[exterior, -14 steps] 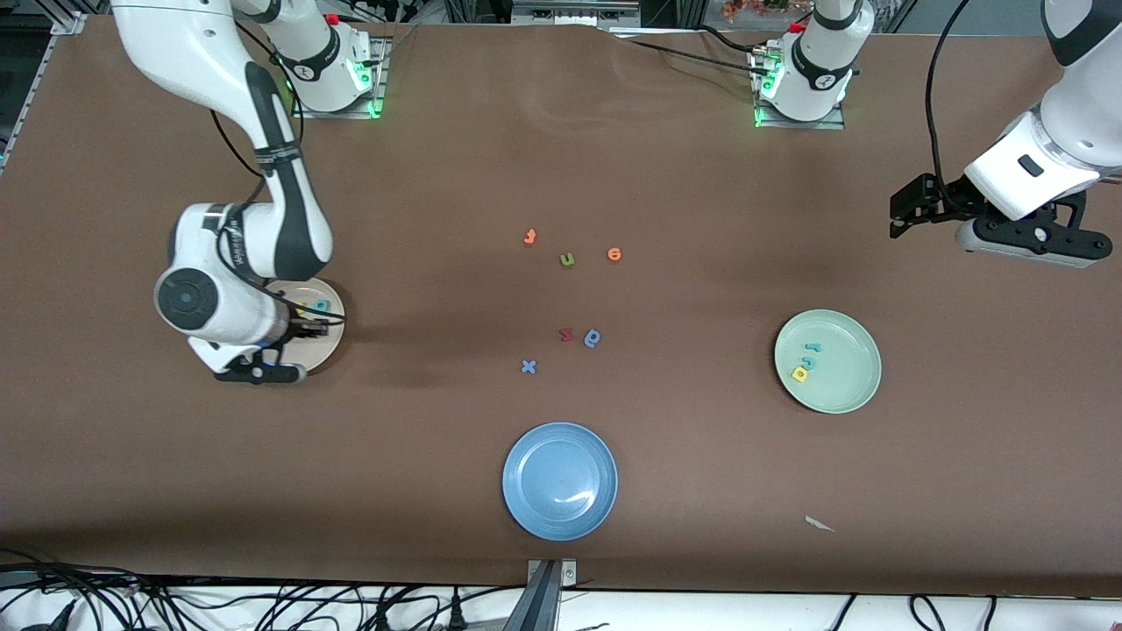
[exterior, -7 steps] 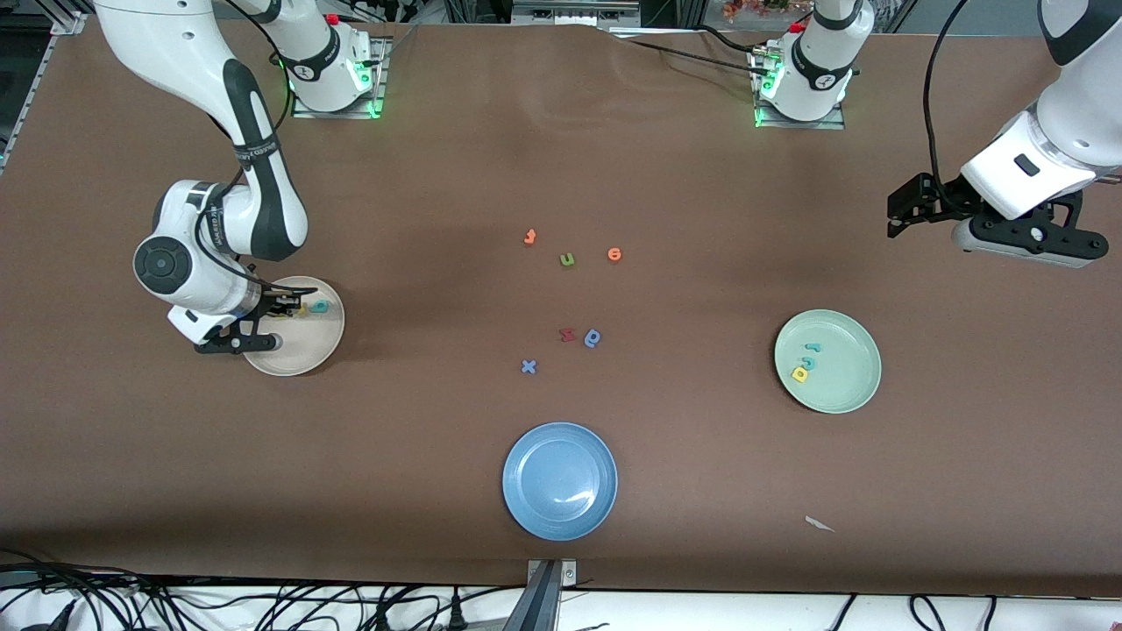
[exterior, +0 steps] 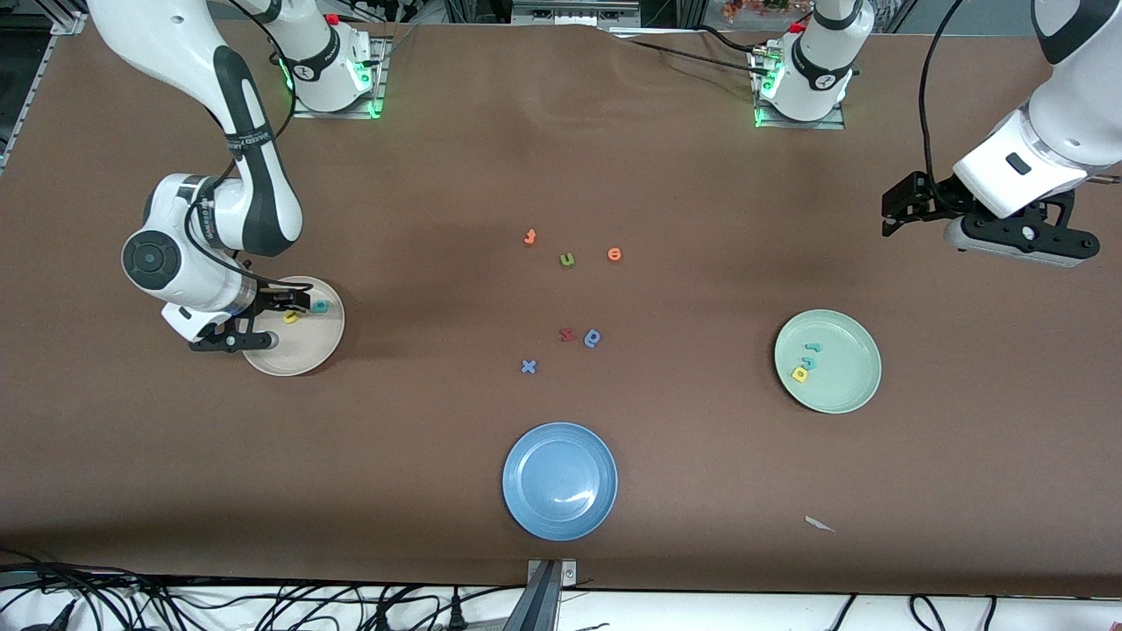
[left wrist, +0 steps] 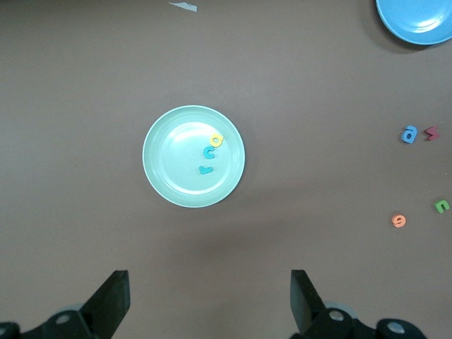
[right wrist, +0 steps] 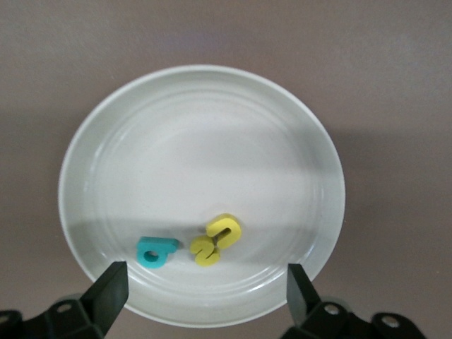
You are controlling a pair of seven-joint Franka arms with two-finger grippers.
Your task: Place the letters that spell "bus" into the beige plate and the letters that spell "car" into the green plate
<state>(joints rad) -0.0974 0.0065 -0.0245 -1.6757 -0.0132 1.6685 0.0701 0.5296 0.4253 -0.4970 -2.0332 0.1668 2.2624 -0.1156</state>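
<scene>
While I hold both arms from my remote station, I record the right gripper (exterior: pixel 263 320) low over the round cream-beige plate (exterior: pixel 302 355), at the right arm's end of the table, its fingers (right wrist: pixel 106 291) spread apart and holding nothing. Lying in that plate are the small teal foam "b" (right wrist: pixel 155 251) and, just beside it, the yellow foam "s" (right wrist: pixel 224 230) touching the yellow foam "u" (right wrist: pixel 203 251); all three rest well inside the plate's rim, between the open fingers in the right wrist view. I note the left gripper (exterior: pixel 903 210) waiting in the air over bare brown table (exterior: pixel 701 491) at the left arm's end, its fingers (left wrist: pixel 109 300) likewise wide apart and empty. Nearer to the front camera than that gripper's spot sits the round pale mint-green plate (exterior: pixel 846 386), and in it I find the yellow foam "a" (exterior: pixel 799 374), the teal foam "c" (exterior: pixel 809 361) and the thin teal foam "r" (exterior: pixel 814 348) in a short row. Loose on the table's middle lie a green foam "u" (exterior: pixel 567 259), an orange round letter (exterior: pixel 614 254), another orange letter (exterior: pixel 529 237), a dark red letter (exterior: pixel 566 334), a blue rounded letter (exterior: pixel 592 337) and a blue "x" (exterior: pixel 528 366). Nearer to the camera stands a round blue plate (exterior: pixel 526 508).
</scene>
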